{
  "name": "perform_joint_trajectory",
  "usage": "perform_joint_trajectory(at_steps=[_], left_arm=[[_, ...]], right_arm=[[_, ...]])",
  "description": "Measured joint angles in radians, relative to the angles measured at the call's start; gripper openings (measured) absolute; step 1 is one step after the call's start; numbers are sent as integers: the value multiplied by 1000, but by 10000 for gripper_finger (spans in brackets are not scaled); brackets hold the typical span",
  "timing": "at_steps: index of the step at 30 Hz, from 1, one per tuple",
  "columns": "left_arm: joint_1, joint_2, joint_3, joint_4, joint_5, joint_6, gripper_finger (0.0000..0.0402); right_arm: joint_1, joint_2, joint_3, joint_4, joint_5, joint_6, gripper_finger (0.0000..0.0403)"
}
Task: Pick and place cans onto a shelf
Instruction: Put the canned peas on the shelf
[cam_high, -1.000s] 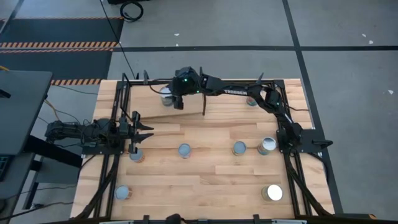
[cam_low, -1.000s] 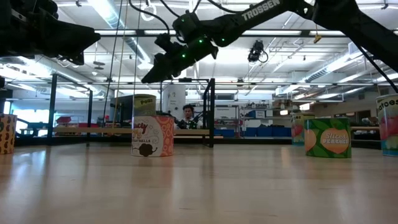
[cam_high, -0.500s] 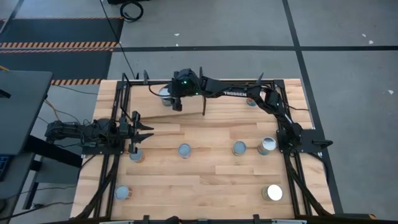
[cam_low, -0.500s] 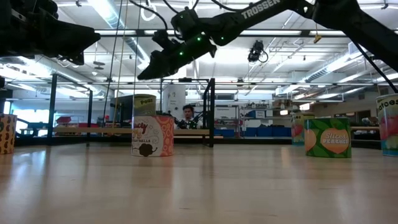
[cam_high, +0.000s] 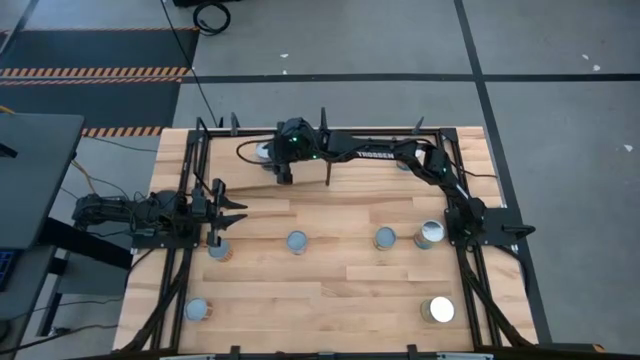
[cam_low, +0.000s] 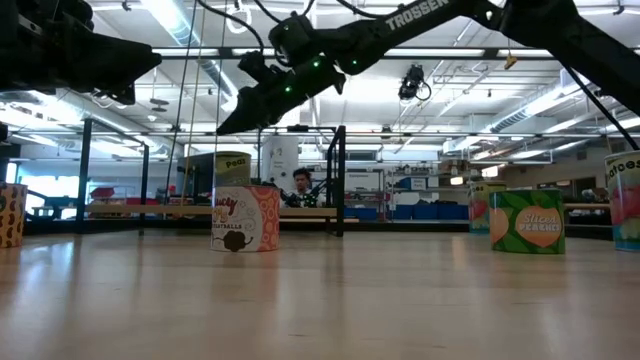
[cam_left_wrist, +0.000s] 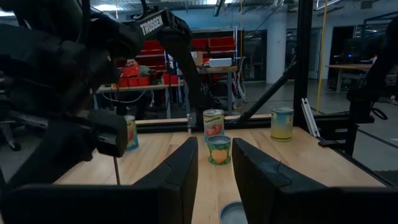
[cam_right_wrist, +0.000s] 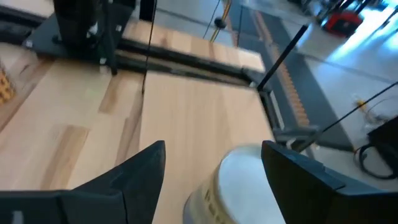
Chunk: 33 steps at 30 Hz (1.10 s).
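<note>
So going left to right in the high view: the left hand (cam_high: 232, 212) sits at the left-middle of the frame, parked just above a can (cam_high: 218, 249) on the counter (cam_high: 340, 290). Its fingers are only a little apart with nothing between them, and the left wrist view shows that narrow gap with a green-labelled can (cam_left_wrist: 218, 149) farther off down the counter. It looks like it's just waiting.

Moving right, at the upper middle of the frame the right hand (cam_high: 280, 165) is stretched way out over the shelf (cam_high: 300, 178), with the black upright divider (cam_high: 327, 165) just to its right. The can on the shelf (cam_high: 264, 152) sits right beside that hand, toward the upper left of it. In the right wrist view the fingers are spread wide and the upright can (cam_right_wrist: 239, 186) stands partly between them, silver top up, not clamped. My read is that this can has been set down, so the next move turns on backing the hand off without knocking it over.

Farther right, loose cans stand in a row across the middle of the frame, e.g. one at centre (cam_high: 296, 241) and a shiny one (cam_high: 430, 234) near the right arm's base. The right arm is nearer those.
</note>
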Motion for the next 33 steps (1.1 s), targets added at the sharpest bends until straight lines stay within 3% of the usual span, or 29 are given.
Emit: perform_joint_trajectory(at_steps=[10,28,33], left_arm=[[0,0,0,0,0,0,105],[0,0,0,1,0,0,105],[0,0,0,1,0,0,105]], right_arm=[[-29,51,-2,-17,-21,-11,271],[-32,38,11,-143,235,-20,271],[-39,39,13,-143,255,-17,271]])
